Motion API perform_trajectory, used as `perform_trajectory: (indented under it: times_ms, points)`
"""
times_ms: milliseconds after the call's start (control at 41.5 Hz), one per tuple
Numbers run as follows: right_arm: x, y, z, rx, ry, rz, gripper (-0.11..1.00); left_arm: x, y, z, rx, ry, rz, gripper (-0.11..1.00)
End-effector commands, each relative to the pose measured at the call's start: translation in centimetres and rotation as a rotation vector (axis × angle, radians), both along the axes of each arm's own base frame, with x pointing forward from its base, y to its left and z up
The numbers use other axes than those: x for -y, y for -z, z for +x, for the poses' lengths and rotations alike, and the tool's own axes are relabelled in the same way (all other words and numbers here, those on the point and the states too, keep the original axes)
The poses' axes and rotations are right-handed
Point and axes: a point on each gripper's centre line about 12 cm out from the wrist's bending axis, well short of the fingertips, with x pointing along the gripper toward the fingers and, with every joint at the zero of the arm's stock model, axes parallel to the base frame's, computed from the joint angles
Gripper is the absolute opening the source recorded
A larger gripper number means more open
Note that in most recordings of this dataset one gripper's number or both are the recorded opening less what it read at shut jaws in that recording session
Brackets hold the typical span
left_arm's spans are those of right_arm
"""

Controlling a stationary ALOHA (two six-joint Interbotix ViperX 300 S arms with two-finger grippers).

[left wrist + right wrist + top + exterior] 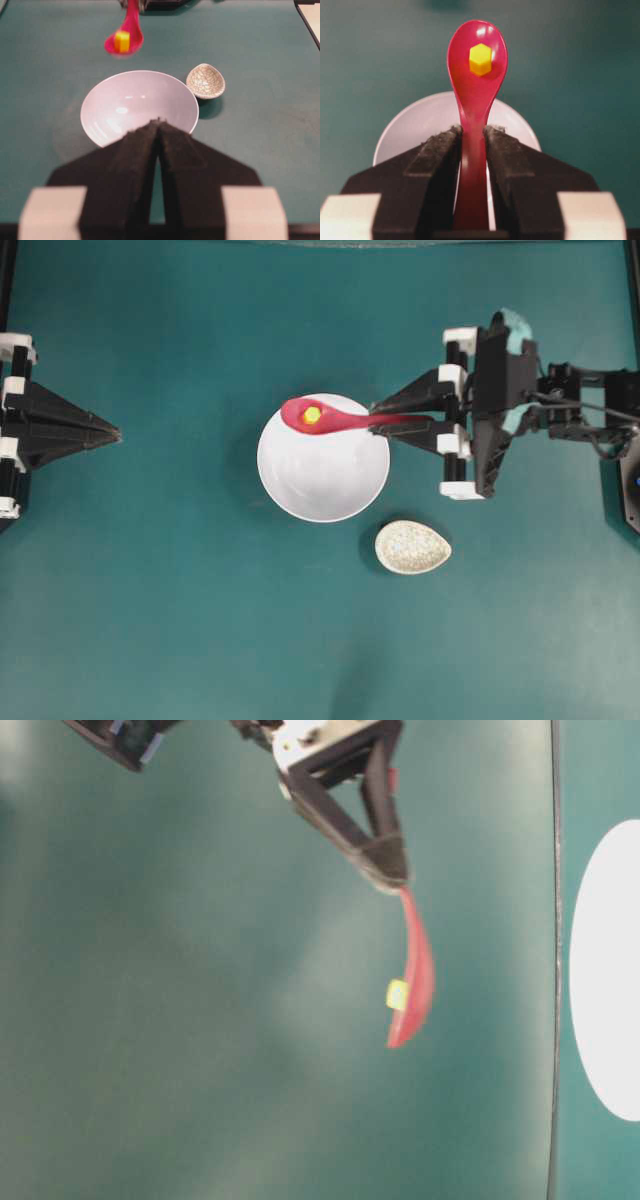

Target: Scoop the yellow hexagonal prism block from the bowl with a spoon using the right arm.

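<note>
Here the right tool (472,137) is clamped on the handle of the spoon (476,65), raised above the bowl (323,465). The yellow hexagonal prism block (480,59) sits in the scoop. The left tool (159,125) is closed, holding nothing, well away from the bowl.

A tiny bright yellow six-sided block (480,59) sits in the oval scoop of a glossy pink-red spoon (476,90), held level above the empty large round white bowl (323,470) on the desk.
</note>
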Motion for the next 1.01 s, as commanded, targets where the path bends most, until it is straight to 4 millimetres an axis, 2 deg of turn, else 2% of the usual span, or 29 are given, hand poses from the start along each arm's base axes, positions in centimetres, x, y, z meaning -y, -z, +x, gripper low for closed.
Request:
perform_trajectory:
  times_ms: [0,289,987]
  points:
    - [-0.2,-2.7,-0.1,0.058,-0.01,-0.013,0.24,0.0,-0.7,0.2,0.017,-0.001,0.005,0.02]
    - [-0.3,-4.0,-0.3,0.048,-0.018,-0.01,0.24,0.0,-0.9,0.2,0.023,-0.001,0.005,0.02]
    - [-0.3,-4.1,-0.2,0.046,-0.019,-0.011,0.24,0.0,-0.9,0.2,0.023,-0.001,0.003,0.02]
